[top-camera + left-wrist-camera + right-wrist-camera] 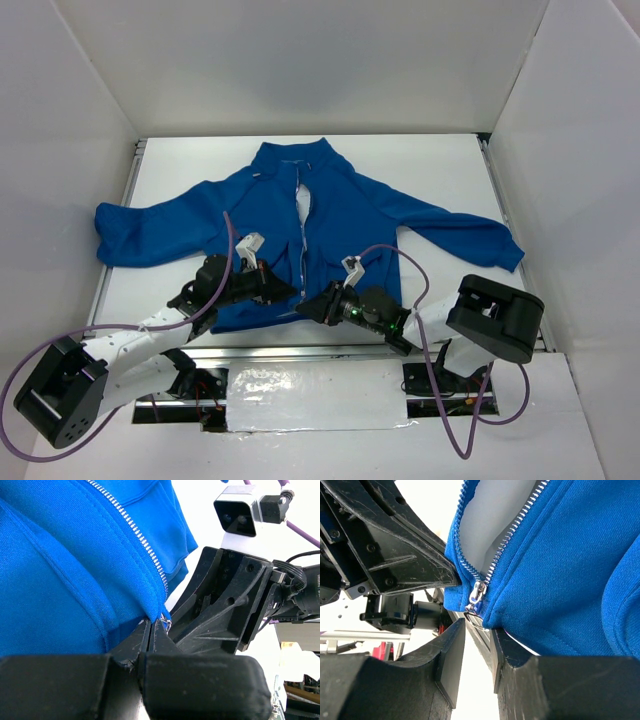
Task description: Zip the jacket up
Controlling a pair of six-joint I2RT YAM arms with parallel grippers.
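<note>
Royal-blue fleece jacket lies flat on the white table, collar at the far side, sleeves spread left and right, hem toward my bases. Pale front zipper runs down the middle; in the right wrist view its two rows of teeth stand apart above the small metal pull, which sits at the bottom end by the hem. My left claw is pinched tight on the hem corner at the foot of the zipper tape. My right claw is just beside it, jaws part-way apart, pull tab hanging at their mouth. I cannot tell whether either pad touches the tab.
</note>
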